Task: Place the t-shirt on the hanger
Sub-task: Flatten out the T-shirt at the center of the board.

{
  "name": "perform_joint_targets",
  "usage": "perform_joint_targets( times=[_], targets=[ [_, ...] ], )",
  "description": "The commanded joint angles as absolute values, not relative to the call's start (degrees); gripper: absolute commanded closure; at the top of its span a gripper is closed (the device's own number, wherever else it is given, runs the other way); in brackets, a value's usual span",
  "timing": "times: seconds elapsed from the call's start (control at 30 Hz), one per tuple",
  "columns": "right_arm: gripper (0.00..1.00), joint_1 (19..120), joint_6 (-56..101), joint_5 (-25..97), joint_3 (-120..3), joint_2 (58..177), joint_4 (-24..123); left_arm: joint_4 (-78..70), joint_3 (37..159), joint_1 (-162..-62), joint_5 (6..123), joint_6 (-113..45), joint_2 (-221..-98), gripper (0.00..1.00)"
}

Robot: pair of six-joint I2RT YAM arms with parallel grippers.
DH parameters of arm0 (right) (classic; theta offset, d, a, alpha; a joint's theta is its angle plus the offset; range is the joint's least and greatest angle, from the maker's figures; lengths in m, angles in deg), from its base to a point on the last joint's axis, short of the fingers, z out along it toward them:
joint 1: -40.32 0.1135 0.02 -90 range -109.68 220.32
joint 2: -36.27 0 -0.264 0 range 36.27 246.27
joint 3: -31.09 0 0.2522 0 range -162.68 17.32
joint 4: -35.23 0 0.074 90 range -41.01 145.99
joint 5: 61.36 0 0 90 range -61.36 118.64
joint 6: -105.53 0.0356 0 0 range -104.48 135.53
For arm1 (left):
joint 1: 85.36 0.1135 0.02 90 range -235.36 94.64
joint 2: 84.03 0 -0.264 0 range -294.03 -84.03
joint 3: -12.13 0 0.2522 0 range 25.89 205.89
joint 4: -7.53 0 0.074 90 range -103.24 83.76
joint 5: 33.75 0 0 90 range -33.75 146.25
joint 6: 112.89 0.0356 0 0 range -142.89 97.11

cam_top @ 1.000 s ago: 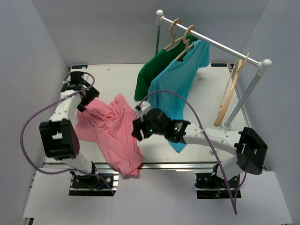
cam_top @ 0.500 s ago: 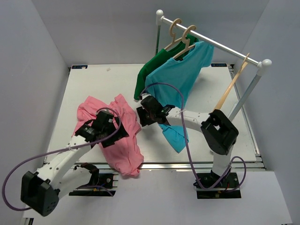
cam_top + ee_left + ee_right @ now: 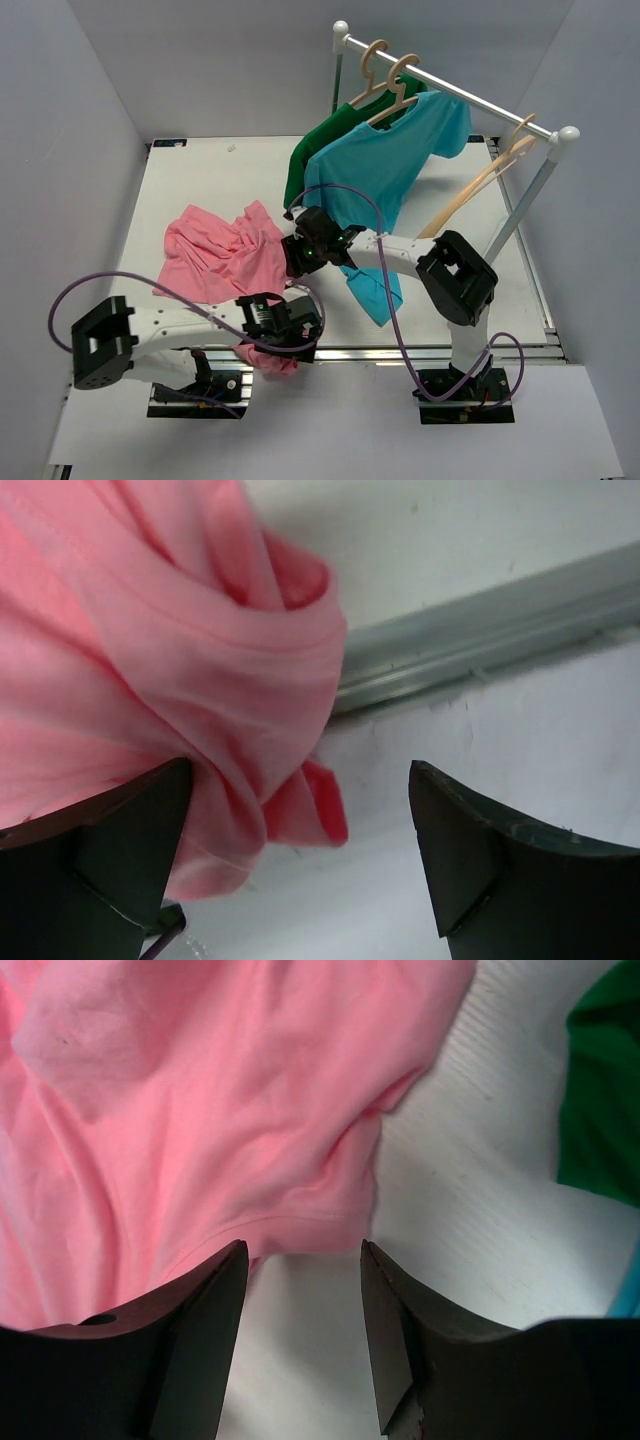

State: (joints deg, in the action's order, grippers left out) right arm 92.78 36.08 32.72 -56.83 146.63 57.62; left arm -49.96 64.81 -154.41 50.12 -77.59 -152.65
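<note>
T-shirt [image 3: 190,1110] lies just beyond right claw [image 3: 302,1252].

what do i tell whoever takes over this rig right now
Left gripper: open at the near table edge, a fold of the pink t-shirt against one finger, not clamped.
Right gripper: half open, above the shirt's right edge, holding nothing.
The t-shirt lies crumpled on the table, one end draped over the near edge.
The hanger is bare, hooked at the right end of the rack.
Done: nothing yet. Left: grasp the shirt, fetch the hanger, dress it.
</note>
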Motion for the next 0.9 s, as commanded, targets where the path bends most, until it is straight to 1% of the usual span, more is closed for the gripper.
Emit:
perform_joint_targets(
  times=[0.0, 0.07, 0.13, 0.2, 0.23, 0.27, 0.3, 0.37, 0.4, 0.43, 0.47, 0.6, 0.77, 0.8, 0.87],
  targets=[
    [0.46, 92.8, 36.1, 35.2, -57.4, 148.0, 54.9, -51.8, 69.1, -156.5, 42.1, -80.2, -158.2, 0.02],
    [0.46, 92.9, 36.1, 35.5, -57.3, 148.8, 54.4, -53.3, 69.4, -156.5, 40.7, -81.1, -160.7, 0.02],
    [0.47, 92.9, 36.2, 35.3, -57.4, 149.6, 54.7, -55.0, 69.7, -156.5, 38.2, -82.9, -161.4, 0.04],
    [0.50, 92.9, 36.4, 35.3, -57.4, 150.2, 54.6, -56.2, 69.7, -156.5, 35.6, -85.3, -161.4, 0.16],
    [0.53, 92.9, 36.5, 35.5, -57.4, 150.6, 54.6, -57.7, 69.5, -156.5, 34.6, -86.2, -161.2, 0.22],
    [0.58, 92.9, 36.7, 35.5, -57.4, 150.7, 54.5, -58.3, 69.1, -156.5, 33.8, -87.0, -160.9, 0.28],
    [0.72, 92.9, 36.7, 35.5, -57.4, 150.7, 54.7, -58.7, 68.3, -156.5, 32.4, -88.2, -159.9, 0.41],
    [0.89, 92.9, 36.9, 34.6, -57.0, 149.9, 55.1, -59.3, 66.9, -156.5, 31.4, -89.1, -159.0, 0.55],
    [0.94, 92.9, 37.0, 34.2, -56.8, 149.3, 55.1, -59.4, 65.8, -156.5, 30.9, -90.1, -158.1, 0.77],
    [1.00, 92.8, 36.9, 32.2, -55.7, 147.5, 55.1, -60.3, 65.4, -156.5, 29.7, -90.7, -157.7, 0.89],
    [1.00, 92.8, 37.0, 30.8, -55.0, 146.2, 55.3, -60.7, 65.3, -156.5, 29.2, -91.4, -157.3, 1.00],
    [1.00, 92.8, 38.0, 23.1, -51.6, 139.2, 57.4, -64.1, 66.1, -156.5, 24.3, -94.5, -153.6, 1.00],
    [1.00, 92.8, 39.5, 16.3, -45.6, 125.3, 59.8, -72.5, 76.0, -156.5, 12.5, -98.6, -143.7, 1.00],
    [1.00, 92.8, 39.3, 15.8, -45.1, 123.3, 60.2, -72.7, 77.5, -156.5, 8.8, -97.8, -141.8, 1.00],
    [1.00, 92.9, 39.0, 14.0, -44.7, 117.0, 60.9, -69.0, 80.9, -156.5, 6.3, -92.6, -136.1, 1.00]
  ],
)
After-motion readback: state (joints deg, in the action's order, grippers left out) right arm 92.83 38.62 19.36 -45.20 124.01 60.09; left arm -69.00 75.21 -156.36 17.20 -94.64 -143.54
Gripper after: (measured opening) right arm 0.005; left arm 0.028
